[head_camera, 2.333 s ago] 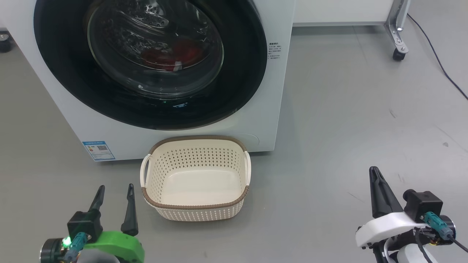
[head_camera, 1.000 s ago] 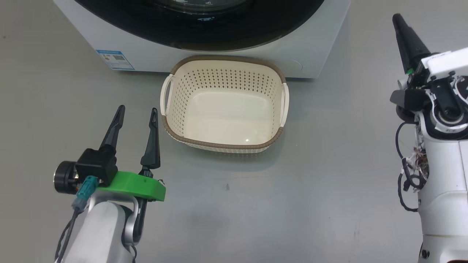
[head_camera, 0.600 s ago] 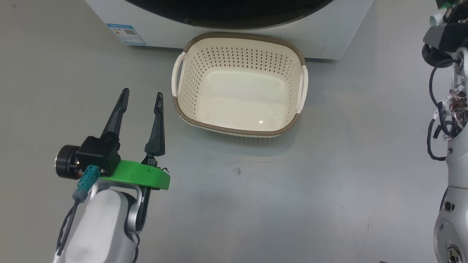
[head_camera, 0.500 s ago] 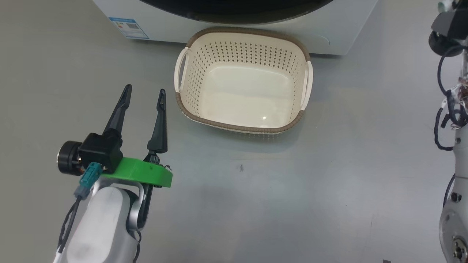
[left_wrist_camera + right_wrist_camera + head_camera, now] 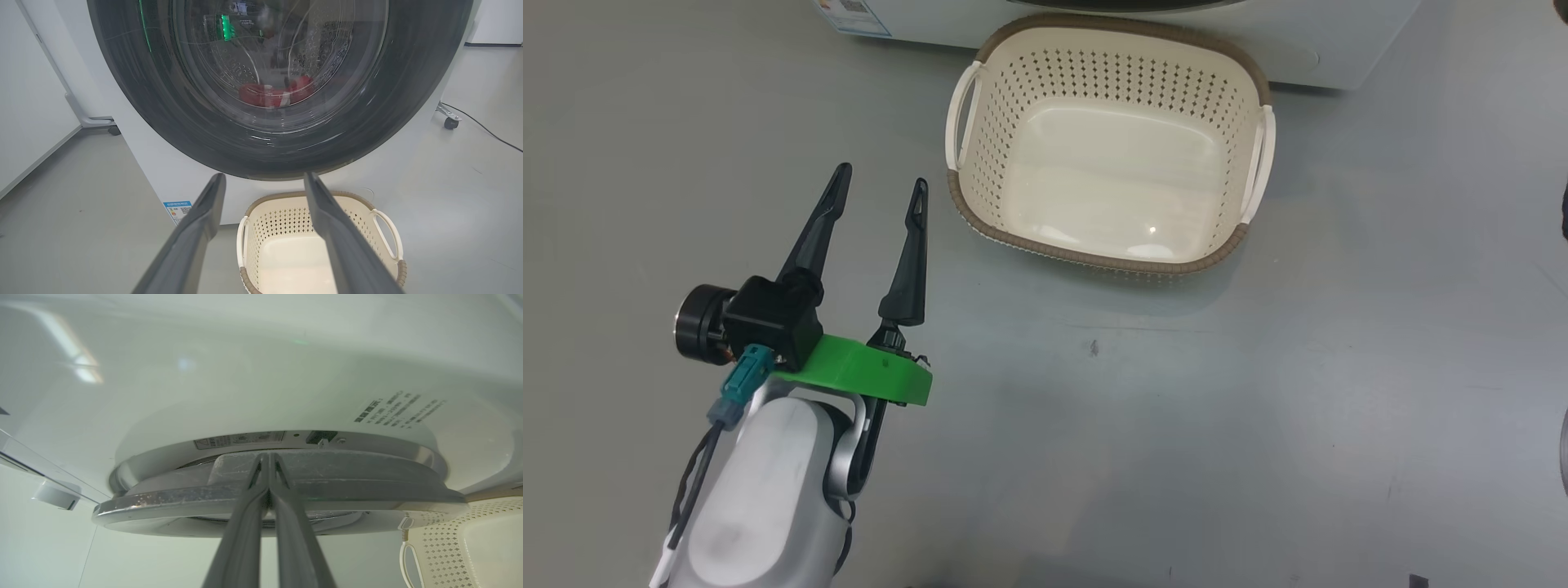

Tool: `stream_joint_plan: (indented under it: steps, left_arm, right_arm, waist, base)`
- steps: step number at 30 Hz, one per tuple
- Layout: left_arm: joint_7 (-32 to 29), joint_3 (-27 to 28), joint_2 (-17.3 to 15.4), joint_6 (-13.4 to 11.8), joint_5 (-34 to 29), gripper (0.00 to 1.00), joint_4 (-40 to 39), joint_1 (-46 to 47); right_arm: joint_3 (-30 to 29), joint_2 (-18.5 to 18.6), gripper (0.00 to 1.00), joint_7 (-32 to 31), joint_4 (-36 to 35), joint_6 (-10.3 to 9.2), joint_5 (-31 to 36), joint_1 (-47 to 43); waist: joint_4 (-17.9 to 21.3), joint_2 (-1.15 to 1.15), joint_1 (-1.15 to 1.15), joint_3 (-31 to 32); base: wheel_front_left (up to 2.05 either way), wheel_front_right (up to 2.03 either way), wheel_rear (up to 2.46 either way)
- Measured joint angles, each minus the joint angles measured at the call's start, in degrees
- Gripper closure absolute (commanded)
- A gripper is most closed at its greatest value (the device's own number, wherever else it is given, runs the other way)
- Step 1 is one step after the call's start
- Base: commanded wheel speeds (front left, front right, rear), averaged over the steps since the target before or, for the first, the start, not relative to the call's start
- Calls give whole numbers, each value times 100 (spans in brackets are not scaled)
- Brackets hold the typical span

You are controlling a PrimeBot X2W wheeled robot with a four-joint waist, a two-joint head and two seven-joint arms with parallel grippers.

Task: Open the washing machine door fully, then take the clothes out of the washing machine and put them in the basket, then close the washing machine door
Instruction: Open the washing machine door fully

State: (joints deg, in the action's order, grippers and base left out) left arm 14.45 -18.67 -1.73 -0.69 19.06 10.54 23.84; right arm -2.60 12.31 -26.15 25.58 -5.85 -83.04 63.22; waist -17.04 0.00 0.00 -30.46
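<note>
Though empty, basket before door

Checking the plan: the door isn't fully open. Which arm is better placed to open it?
Likely right. The right gripper, shut, points its tips at the rim of the washing machine door; the left gripper hangs open beside the basket.

On the head view, the top edge cuts off the washing machine above its base. On the left wrist view, the clothes are a blurred red smear behind the washing machine door. I can't read the printed label.
</note>
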Motion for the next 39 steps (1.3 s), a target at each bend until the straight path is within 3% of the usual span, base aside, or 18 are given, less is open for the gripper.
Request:
stream_joint_plan:
  steps: [22, 39]
  left_arm:
    - [0, -232, 34, -10, 143, 0, -55, 201]
    - [0, -348, 35, -107, 305, 0, -53, 265]
  right_arm:
    - [69, 225, 100, -390, 914, -81, 20, 739]
    - [129, 411, 100, -1316, 1255, -23, -335, 793]
  waist:
    - [-338, 0, 0, -307]
    - [-285, 0, 0, -271]
  base:
    - [0, 0, 0]
    - [0, 0, 0]
